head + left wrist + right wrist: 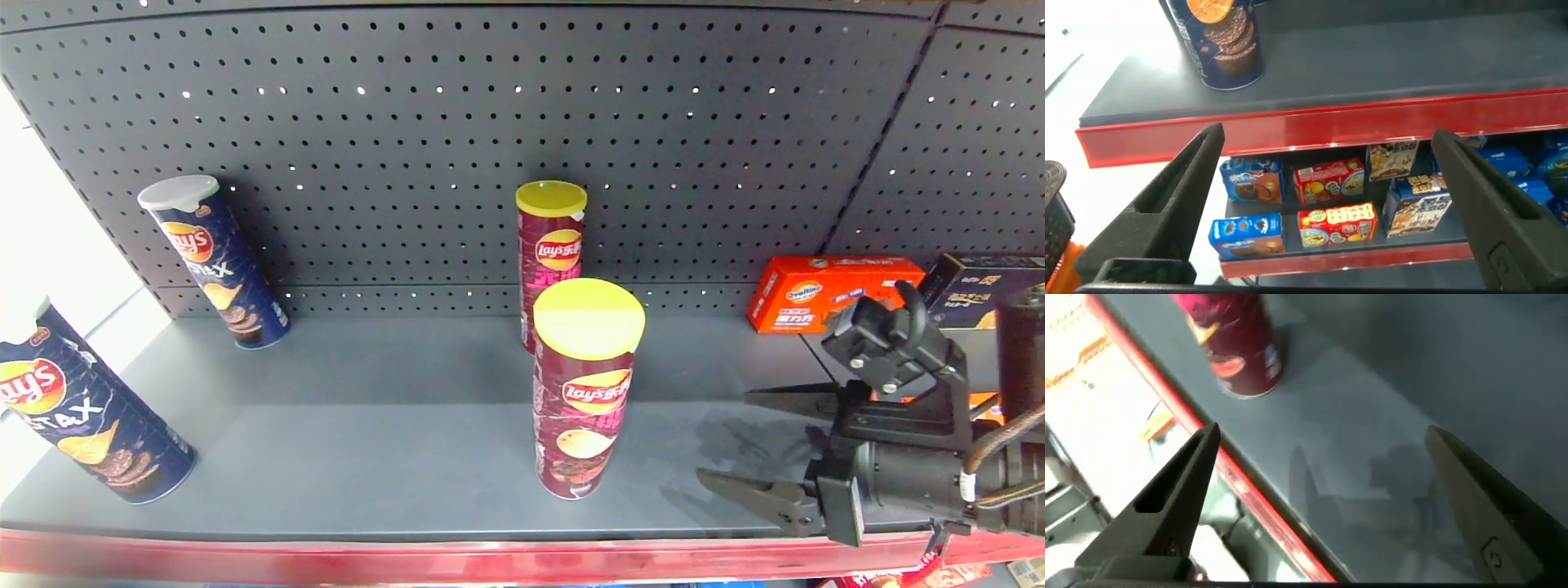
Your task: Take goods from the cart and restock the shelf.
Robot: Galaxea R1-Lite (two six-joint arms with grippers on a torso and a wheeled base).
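Already the dark grey metal shelf (367, 441) carries two yellow-lidded maroon cardboard crisp tubes (550, 237) and two navy ones (214, 261). The right hand (724, 437), beside the front maroon tube (584, 392), and the left hand (1327, 135), before the shelf's red edge, gape wide, empty; more cart trips probably remain.

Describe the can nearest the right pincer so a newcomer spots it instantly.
On the grey shelf with the red lip, look mid-shelf, left of the open right pincer. The maroon can stands near the front edge; its twin stands behind by the pegboard; the navy cans are farther left.
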